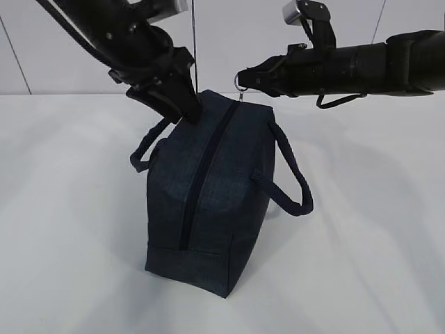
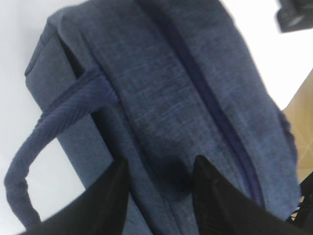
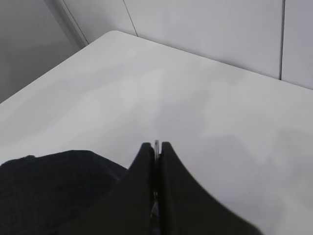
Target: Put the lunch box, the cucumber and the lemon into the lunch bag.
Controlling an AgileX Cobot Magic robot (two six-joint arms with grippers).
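The dark navy lunch bag (image 1: 229, 195) stands on the white table, its top zipper (image 1: 201, 181) running toward me and looking closed. My left gripper (image 1: 182, 111) is at the bag's far top end, its fingers closing on a fold of the bag's fabric (image 2: 146, 73), as the left wrist view (image 2: 161, 161) shows. My right gripper (image 1: 241, 78) is shut on the silver ring pull (image 1: 240, 86) at the far end of the zipper; the ring's edge shows between its fingertips (image 3: 156, 145). The lunch box, cucumber and lemon are out of view.
The bag's two loop handles hang at its sides, one to the right (image 1: 292, 181) and one to the left (image 1: 142, 153). White table (image 1: 375, 243) all round, with a wall behind it (image 1: 229, 35). The table's far corner shows in the right wrist view (image 3: 112, 34).
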